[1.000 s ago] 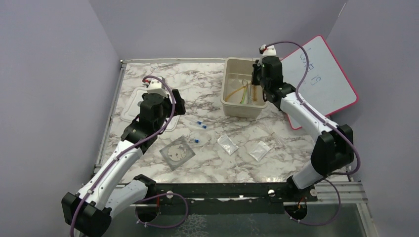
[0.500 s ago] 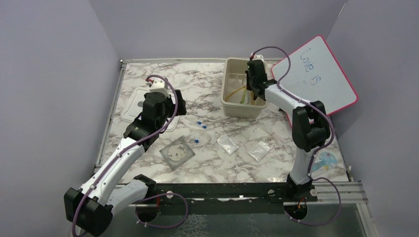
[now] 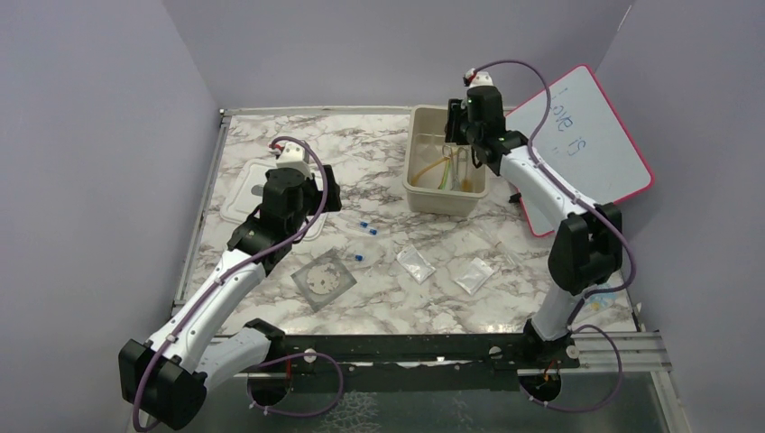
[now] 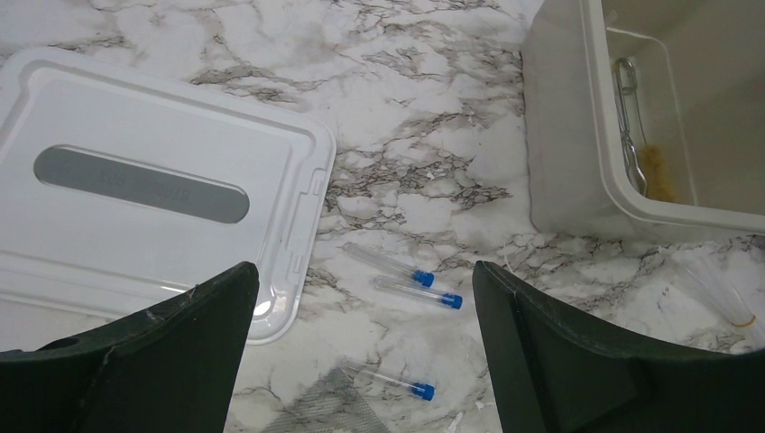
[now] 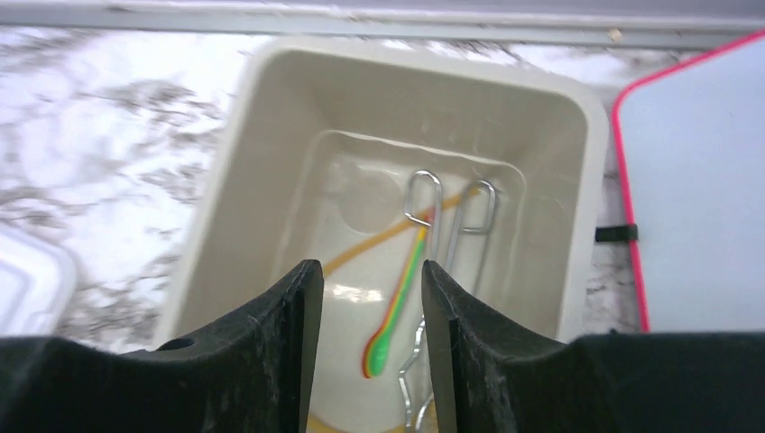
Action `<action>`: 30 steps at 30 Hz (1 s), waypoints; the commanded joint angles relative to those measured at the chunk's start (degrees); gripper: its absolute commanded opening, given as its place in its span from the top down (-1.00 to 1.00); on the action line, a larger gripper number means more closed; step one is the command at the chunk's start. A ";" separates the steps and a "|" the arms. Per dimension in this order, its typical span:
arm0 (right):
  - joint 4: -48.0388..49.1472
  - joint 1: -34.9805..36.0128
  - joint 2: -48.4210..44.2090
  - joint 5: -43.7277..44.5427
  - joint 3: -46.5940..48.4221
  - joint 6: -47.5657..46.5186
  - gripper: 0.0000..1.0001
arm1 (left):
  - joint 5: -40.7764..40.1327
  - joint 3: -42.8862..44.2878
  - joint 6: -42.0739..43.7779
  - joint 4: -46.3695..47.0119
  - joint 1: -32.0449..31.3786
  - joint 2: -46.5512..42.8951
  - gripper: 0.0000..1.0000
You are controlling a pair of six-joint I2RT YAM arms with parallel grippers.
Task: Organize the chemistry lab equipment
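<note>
Right gripper (image 5: 365,281) hovers over beige tub (image 5: 406,52), fingers slightly apart, nothing held; coloured stick (image 5: 399,296) lies inside. Left gripper (image 4: 363,272) spread wide above blue-capped tubes (image 4: 415,290).

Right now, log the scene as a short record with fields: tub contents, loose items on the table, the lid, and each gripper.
Tub contents: amber rubber tube, coloured stick, metal wire pieces
Loose on table: three blue-capped tubes, wire gauze mat, two clear packets
Lid: off, flat, left of tub
Left gripper: open, empty, near the blue-capped tubes
Right gripper: open, empty, over the tub
</note>
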 commanded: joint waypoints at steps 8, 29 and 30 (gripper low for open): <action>-1.13 5.80 -13.46 -28.36 -6.40 6.38 -0.04 | -5.69 4.71 2.36 -1.68 0.36 -2.85 -0.83; 10.61 32.03 4.84 -36.01 -16.73 23.89 -0.11 | -5.71 11.59 1.59 -6.70 0.36 -8.15 -0.83; 11.50 32.33 5.91 -36.43 -16.73 24.57 -0.12 | -5.69 11.32 1.44 -6.67 0.36 -8.13 -0.83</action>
